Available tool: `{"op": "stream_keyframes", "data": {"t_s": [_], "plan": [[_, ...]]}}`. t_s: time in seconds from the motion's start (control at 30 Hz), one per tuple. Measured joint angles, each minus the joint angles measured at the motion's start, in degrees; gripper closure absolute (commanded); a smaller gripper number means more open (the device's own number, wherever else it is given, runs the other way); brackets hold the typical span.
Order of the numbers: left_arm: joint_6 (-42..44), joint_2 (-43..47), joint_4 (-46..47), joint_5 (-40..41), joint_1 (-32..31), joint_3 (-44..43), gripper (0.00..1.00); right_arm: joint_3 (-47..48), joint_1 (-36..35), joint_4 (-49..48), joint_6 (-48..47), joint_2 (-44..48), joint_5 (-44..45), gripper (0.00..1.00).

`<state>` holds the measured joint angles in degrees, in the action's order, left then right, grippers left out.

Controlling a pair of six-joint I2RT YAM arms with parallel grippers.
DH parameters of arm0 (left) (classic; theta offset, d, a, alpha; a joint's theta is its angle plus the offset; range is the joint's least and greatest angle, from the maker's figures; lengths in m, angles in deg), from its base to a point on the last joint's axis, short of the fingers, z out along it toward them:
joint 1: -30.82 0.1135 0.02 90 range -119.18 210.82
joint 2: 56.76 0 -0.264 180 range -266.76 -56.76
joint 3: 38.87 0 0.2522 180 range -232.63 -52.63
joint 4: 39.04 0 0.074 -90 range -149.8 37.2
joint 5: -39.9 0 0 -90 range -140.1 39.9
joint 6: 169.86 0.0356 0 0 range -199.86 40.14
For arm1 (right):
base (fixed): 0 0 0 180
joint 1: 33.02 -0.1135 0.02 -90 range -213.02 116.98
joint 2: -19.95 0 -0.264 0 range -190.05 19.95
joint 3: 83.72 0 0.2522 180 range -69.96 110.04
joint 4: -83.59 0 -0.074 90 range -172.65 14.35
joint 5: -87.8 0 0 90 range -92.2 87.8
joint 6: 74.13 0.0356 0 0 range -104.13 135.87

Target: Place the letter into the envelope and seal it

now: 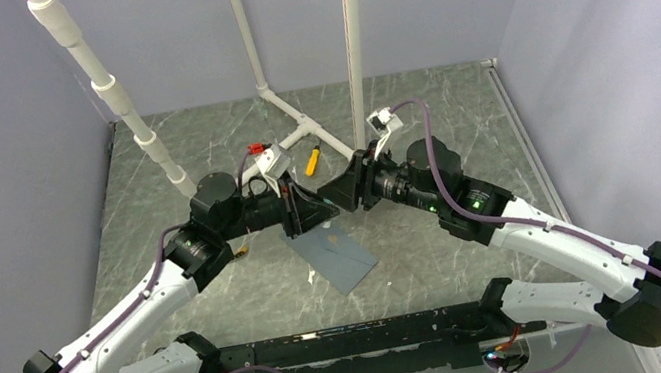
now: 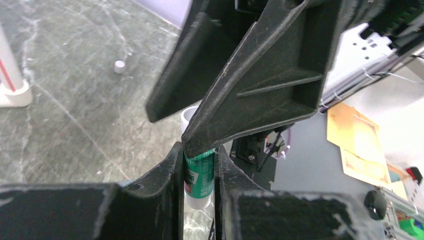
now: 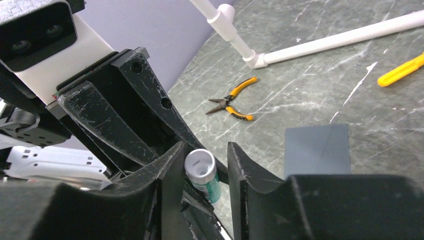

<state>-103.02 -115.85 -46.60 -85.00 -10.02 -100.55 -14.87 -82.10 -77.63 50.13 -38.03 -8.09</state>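
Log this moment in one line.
left gripper: shut on glue stick | right gripper: open around its top | envelope: flat on table

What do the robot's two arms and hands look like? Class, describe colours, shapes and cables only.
Both the left arm and right arm have white shells between black joints, with a purple cable running along each. The left hand and right hand are matte black, with scuffed, ribbed, wedge-shaped fingers. A white camera block sits on each wrist.
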Motion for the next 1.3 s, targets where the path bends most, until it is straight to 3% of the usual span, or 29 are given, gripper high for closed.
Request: {"op": "stream_keyframes", "data": {"t_s": [0.13, 0.2, 0.4, 0.63, 0.67, 0.7, 0.73, 0.77, 0.8, 0.87, 1.1, 1.3], "plan": [[-0.2, -0.4, -0.3, 2.7, 0.0, 0.0, 0.97, 0.0, -0.3, -0.1, 1.6, -0.3, 1.2, 0.85], [-0.5, -0.4, -0.4, 3.3, 0.0, 0.0, 0.98, 0.0, -0.3, -0.2, 1.6, -0.5, 1.1, 1.00], [-1.7, -0.6, -2.0, 0.7, 0.1, -0.6, 0.97, -0.3, 0.5, -1.0, -3.8, -0.4, -4.3, 1.00], [-2.2, -3.8, -2.4, -15.1, 0.2, -4.8, 0.98, -1.9, 2.2, -2.6, -15.8, 5.1, -20.2, 1.00], [-2.2, -3.8, -2.0, -16.3, 0.0, -4.8, 0.97, -2.1, 2.2, -2.8, -16.9, 5.7, -21.9, 0.99], [-2.2, -3.8, -1.6, -17.4, -0.2, -4.8, 0.98, -2.1, 2.2, -2.8, -17.6, 6.2, -22.9, 0.87], [-2.2, -3.9, -1.2, -18.2, -0.3, -5.0, 0.98, -2.2, 2.2, -2.7, -18.2, 6.8, -23.3, 0.73], [-2.2, -4.2, -1.2, -18.8, -0.3, -5.5, 0.98, -2.2, 2.2, -2.6, -18.4, 7.4, -23.0, 0.48], [-2.4, -4.5, -0.9, -19.1, -0.4, -6.1, 0.98, -2.2, 2.2, -2.5, -18.3, 8.2, -22.6, 0.36], [-3.7, -5.1, -0.7, -18.3, -0.7, -6.8, 0.98, -2.2, 1.7, -2.4, -17.9, 9.6, -19.6, 0.25], [-10.4, -4.5, 3.5, -2.9, -0.1, -4.2, 0.98, -5.2, 0.0, -0.8, -13.2, 16.1, -0.3, 0.22], [-15.7, -2.8, 4.8, 10.3, -0.1, -1.9, 0.98, -8.7, -0.3, 2.2, -10.8, 13.9, 7.1, 0.25]]}}
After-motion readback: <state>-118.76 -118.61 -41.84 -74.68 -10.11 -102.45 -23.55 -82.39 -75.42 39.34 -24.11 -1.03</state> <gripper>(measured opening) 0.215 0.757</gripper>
